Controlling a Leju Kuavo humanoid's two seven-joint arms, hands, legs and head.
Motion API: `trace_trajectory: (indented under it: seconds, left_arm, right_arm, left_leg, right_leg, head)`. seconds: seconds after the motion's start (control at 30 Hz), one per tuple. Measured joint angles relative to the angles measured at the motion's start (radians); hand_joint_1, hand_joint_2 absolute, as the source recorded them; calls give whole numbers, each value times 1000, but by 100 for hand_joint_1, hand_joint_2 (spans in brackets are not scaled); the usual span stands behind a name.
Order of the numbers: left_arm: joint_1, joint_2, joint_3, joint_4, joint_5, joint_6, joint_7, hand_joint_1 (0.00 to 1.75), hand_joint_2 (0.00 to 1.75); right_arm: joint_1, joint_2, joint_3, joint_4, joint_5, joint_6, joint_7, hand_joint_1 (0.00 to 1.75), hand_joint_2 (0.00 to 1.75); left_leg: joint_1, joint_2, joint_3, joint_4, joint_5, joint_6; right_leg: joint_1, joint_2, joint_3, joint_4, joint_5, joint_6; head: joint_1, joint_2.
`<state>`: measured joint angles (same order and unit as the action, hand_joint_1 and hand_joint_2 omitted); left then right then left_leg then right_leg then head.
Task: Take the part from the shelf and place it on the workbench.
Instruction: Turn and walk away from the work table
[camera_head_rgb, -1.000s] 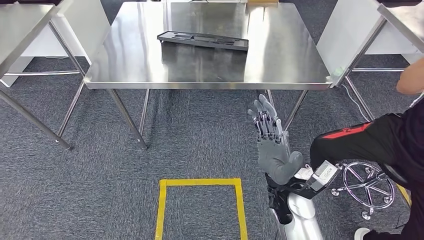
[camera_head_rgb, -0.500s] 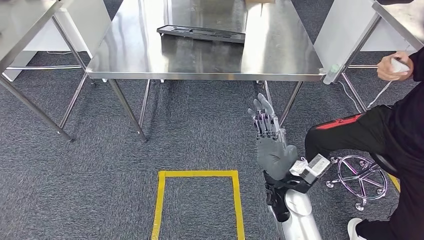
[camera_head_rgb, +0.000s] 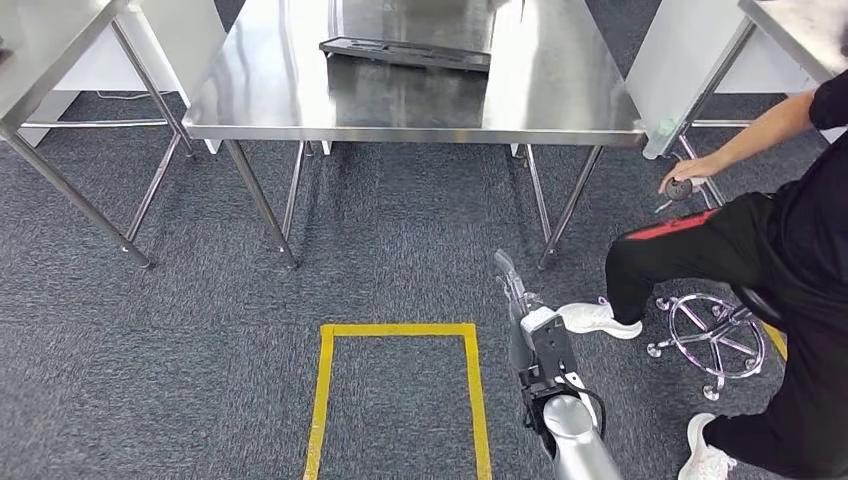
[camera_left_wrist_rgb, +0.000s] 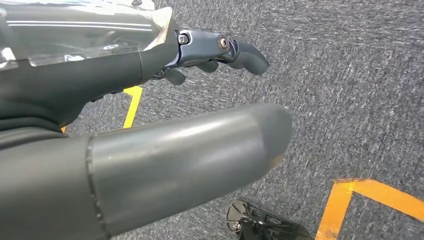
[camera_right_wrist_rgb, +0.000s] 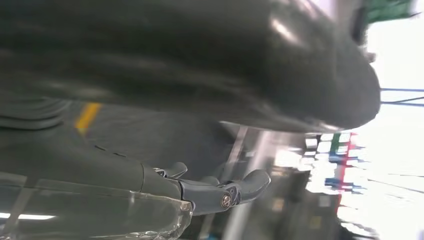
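The right hand (camera_right_wrist_rgb: 200, 150) holds nothing, its thick grey thumb (camera_right_wrist_rgb: 300, 75) apart from the darker fingers (camera_right_wrist_rgb: 235, 190). Beyond it lie grey carpet (camera_right_wrist_rgb: 165, 135), a short strip of yellow tape (camera_right_wrist_rgb: 87, 116) and a blurred metal table leg (camera_right_wrist_rgb: 247, 180).

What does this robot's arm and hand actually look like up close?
The arm is a smooth silver tube with a black joint and a thin black cable looping beside it. The right robot hand is grey with darker, jointed fingers. Close up, the left robot hand has a thick smooth grey thumb, dark fingers with visible screws, and a clear plastic cover.
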<state>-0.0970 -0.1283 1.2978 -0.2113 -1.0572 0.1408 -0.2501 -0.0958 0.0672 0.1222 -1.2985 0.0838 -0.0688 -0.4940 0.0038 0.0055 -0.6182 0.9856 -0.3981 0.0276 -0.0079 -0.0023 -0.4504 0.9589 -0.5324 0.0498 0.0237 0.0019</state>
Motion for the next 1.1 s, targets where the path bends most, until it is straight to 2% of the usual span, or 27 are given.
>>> trace_trajectory:
  seconds: [0.03,0.07,0.1,0.13,0.2,0.23,0.27,0.3,0.33,0.37,0.43,0.47,0.5,0.6,0.67,0.73,0.77,0.8,0.83,0.87,0.9,0.93,0.97,1.0,1.03,1.07,1.1]
  left_arm:
    - [1,0,0,0,-1,0,1,0,0]
    - [2,0,0,0,-2,0,2,0,0]
    - [3,1,0,0,-5,1,3,0,0]
    - [5,1,0,0,-7,1,5,0,0]
    - [8,2,0,0,-11,2,6,0,0]
    - [8,1,0,0,-11,3,6,0,0]
    - [9,1,0,0,-12,4,6,0,0]
    - [10,1,0,0,-12,6,6,0,0]
    - [11,1,0,0,-13,7,6,0,0]
    - [13,2,0,0,-15,7,4,0,0]
    - [15,3,0,0,-23,6,-4,0,0]
    - [16,4,0,0,-28,5,-11,0,0]
    - [16,5,-1,0,-31,3,-17,0,0]
    - [17,7,-2,0,-36,-2,-26,0,0]
    - [16,7,-3,0,-39,-3,-27,0,0]
    - [17,8,-4,0,-44,-7,-32,0,0]
    - [17,9,-6,0,-49,-12,-36,0,0]
    - [17,9,-8,1,-55,-18,-40,0,0]
    - [17,9,-12,1,-61,-25,-42,0,0]
    - [17,9,-15,2,-66,-30,-44,0,0]
    - [16,8,-18,2,-70,-34,-45,0,0]
    - [16,9,-20,3,-71,-36,-45,0,0]
    - [15,10,-22,3,-72,-36,-45,0,0]
    - [14,11,-24,4,-72,-36,-46,0,0]
    - [12,12,-26,4,-70,-36,-46,0,0]
    - [11,14,-27,4,-68,-35,-47,0,0]
    - [10,15,-27,4,-66,-35,-48,0,0]
  right_arm:
    - [-3,-3,-2,41,23,-27,12,0,0]
    - [-8,-5,-5,82,53,-62,31,0,0]
    - [-16,-7,-11,134,89,-105,55,0,0]
    - [-26,-10,-18,194,124,-150,73,0,0]
    - [-48,-17,-33,344,190,-245,95,0,0]
    - [-54,-22,-42,420,213,-289,99,0,0]
    - [-57,-28,-52,494,227,-329,101,0,0]
    - [-56,-33,-64,562,232,-364,100,0,0]
    - [-53,-39,-79,627,230,-391,99,0,0]
    - [-49,-44,-95,688,224,-411,102,0,0]
    - [-36,-53,-129,800,217,-424,128,0,0]
    - [-27,-56,-142,845,219,-418,148,0,0]
    - [-17,-59,-151,884,225,-412,167,0,0]
    - [16,-64,-161,969,238,-398,200,0,0]
    - [27,-65,-165,1004,241,-393,211,0,0]
    - [29,-68,-168,1030,240,-355,245,0,0]
    - [30,-70,-169,1042,237,-314,277,0,0]
    - [33,-72,-171,1054,234,-263,318,0,0]
    - [37,-72,-171,1065,232,-210,363,0,0]
    - [42,-73,-172,1074,234,-161,410,0,0]
    - [47,-73,-171,1080,241,-121,451,0,0]
    - [50,-72,-170,1085,249,-91,484,0,0]
    - [52,-71,-168,1087,260,-69,504,0,0]
    - [52,-70,-165,1089,271,-54,515,0,0]
    - [52,-69,-161,1091,283,-45,518,0,0]
    - [53,-68,-157,1093,295,-39,518,0,0]
    - [53,-67,-151,1095,307,-36,518,0,0]
  left_leg:
    - [0,0,-2,0,6,-6]
    - [2,0,-4,1,9,-12]
    - [4,-1,-9,9,-1,-17]
    - [6,-2,-19,32,-28,-22]
    - [9,-4,-54,135,-121,-30]
    - [9,-4,-73,202,-164,-34]
    - [10,-4,-85,257,-188,-37]
    - [11,-4,-84,285,-192,-39]
    - [12,-4,-63,274,-178,-39]
    - [13,-4,-24,227,-154,-38]
    - [15,-7,72,87,-122,-31]
    - [13,-9,102,39,-116,-26]
    - [11,-11,115,15,-118,-22]
    - [7,-6,107,2,-104,-1]
    - [9,0,97,-8,-85,18]
    - [8,6,78,-9,-69,25]
    - [7,7,67,-8,-61,25]
    - [7,8,56,-8,-53,24]
    - [7,8,46,-7,-45,22]
    - [7,7,36,-6,-37,19]
    - [8,7,28,-4,-30,14]
    - [6,7,20,-1,-24,8]
    - [4,8,13,1,-18,1]
    - [3,9,9,4,-12,-5]
    - [2,10,6,5,-6,-11]
    - [3,11,5,6,0,-18]
    - [6,10,3,8,1,-24]
  right_leg:
    - [3,1,-4,-3,2,-7]
    - [-3,1,-12,-3,8,-16]
    - [-7,1,-18,-3,15,-27]
    - [-11,0,-22,-4,22,-39]
    - [-12,-3,-36,-4,40,-55]
    - [-10,-5,-43,-3,47,-58]
    - [-9,-7,-52,-2,54,-56]
    - [-8,-8,-61,1,59,-55]
    - [-8,-9,-69,5,62,-53]
    - [-8,-10,-77,10,64,-51]
    - [-6,-11,-90,24,65,-48]
    - [-4,-11,-95,29,67,-44]
    - [-3,-11,-99,32,70,-40]
    - [-1,-9,-110,37,75,-20]
    - [-1,-5,-137,90,31,-22]
    - [-5,-3,-181,211,-46,-32]
    - [-7,-2,-198,270,-73,-31]
    - [-8,-2,-201,306,-84,-25]
    - [-10,-2,-187,308,-76,-15]
    - [-12,-2,-153,271,-56,-4]
    - [-16,-2,-104,203,-33,6]
    - [-18,-2,-50,124,-19,11]
    - [-17,1,-10,61,-11,10]
    - [-15,4,12,19,-12,6]
    - [-11,6,16,4,-14,0]
    - [-8,9,8,5,-12,-9]
    - [-11,7,1,5,-9,-19]
  head:
    - [0,0]
    - [0,0]
    - [-1,0]
    - [-2,0]
    - [-5,0]
    - [-6,0]
    - [-6,0]
    - [-6,0]
    - [-6,0]
    - [-6,0]
    - [-6,0]
    - [-5,0]
    - [-5,0]
    - [-5,0]
    - [-2,0]
    - [0,0]
    - [0,0]
    - [0,0]
    - [0,0]
    - [0,0]
    - [0,0]
    - [1,0]
    - [-1,0]
    - [-2,0]
    - [-4,0]
    - [-5,0]
    - [-5,0]
